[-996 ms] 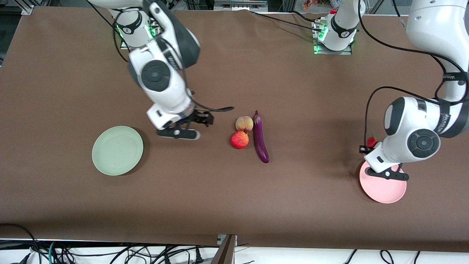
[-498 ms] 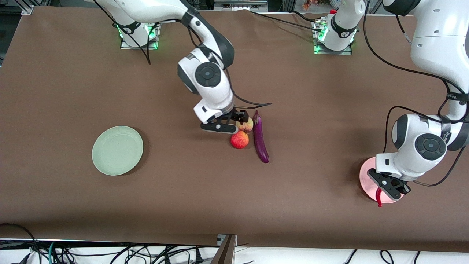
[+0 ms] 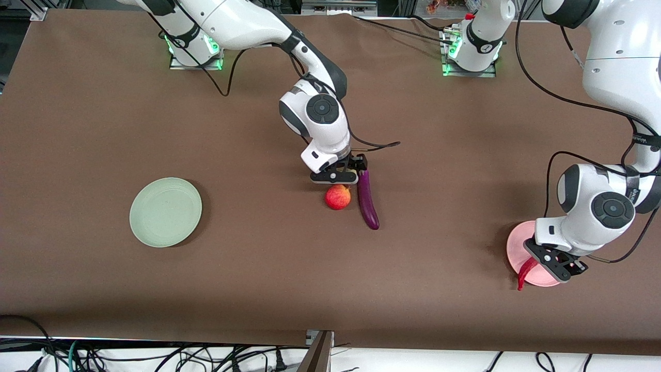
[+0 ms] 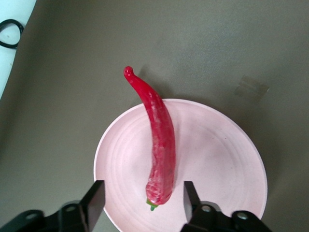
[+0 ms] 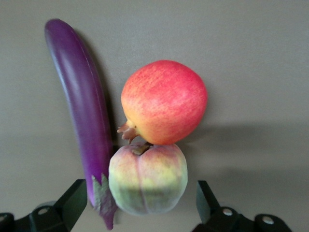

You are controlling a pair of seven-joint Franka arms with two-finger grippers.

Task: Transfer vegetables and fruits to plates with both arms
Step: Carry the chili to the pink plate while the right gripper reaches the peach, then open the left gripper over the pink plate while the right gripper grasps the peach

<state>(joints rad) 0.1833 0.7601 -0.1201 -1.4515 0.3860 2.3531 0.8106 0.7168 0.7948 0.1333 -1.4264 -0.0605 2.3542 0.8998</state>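
Note:
The red chili pepper (image 4: pixel 159 145) lies on the pink plate (image 4: pixel 217 159), its thin tip sticking out over the rim (image 3: pixel 525 271). My left gripper (image 4: pixel 143 200) hangs open just over the plate (image 3: pixel 516 245), its fingers apart on either side of the chili's green stem end without touching it. My right gripper (image 5: pixel 140 198) is open and low over the peach (image 5: pixel 147 179), which lies between its fingers together with the stem end of the purple eggplant (image 5: pixel 82 106). The red pomegranate (image 5: pixel 164 101) touches the peach. In the front view the right gripper (image 3: pixel 345 173) hides the peach.
The pale green plate (image 3: pixel 165 212) sits bare toward the right arm's end of the table. The pomegranate (image 3: pixel 337 197) and eggplant (image 3: pixel 367 199) lie side by side mid-table. Both arm bases stand along the table's top edge.
The right arm swung from beside the green plate to over the peach. The left gripper carried the chili over the pink plate and opened; the chili now lies on the plate.

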